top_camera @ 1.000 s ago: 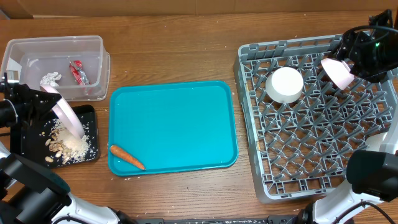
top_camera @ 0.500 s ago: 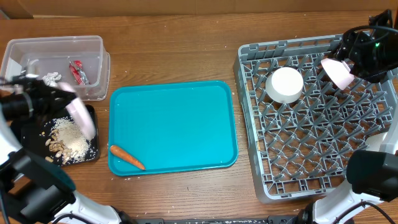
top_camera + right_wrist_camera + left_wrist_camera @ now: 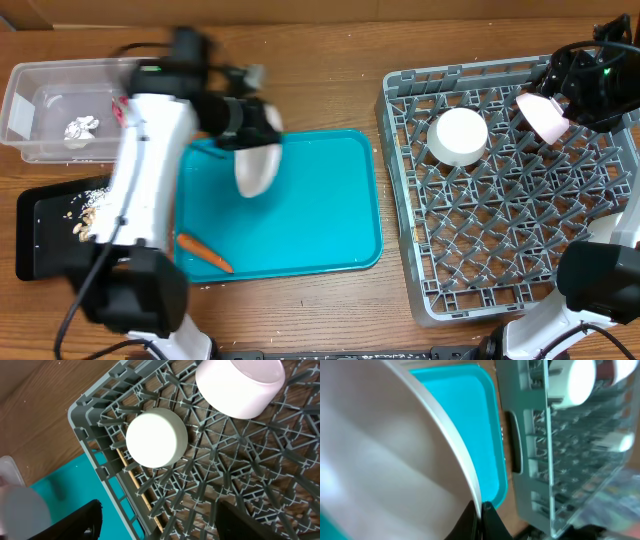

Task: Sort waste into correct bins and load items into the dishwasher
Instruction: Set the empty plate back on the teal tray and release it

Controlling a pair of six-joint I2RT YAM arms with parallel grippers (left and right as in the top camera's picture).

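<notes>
Left gripper point(image 3: 481, 510) is pinching the white plate point(image 3: 257, 170) by its rim, the teal tray point(image 3: 320, 210) lying below it; right gripper point(image 3: 157, 522) is hovering wide open, dish rack point(image 3: 82, 404) beneath it

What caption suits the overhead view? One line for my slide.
Left gripper holds a white plate above the teal tray, carrot in its corner, grey rack alongside.
</notes>
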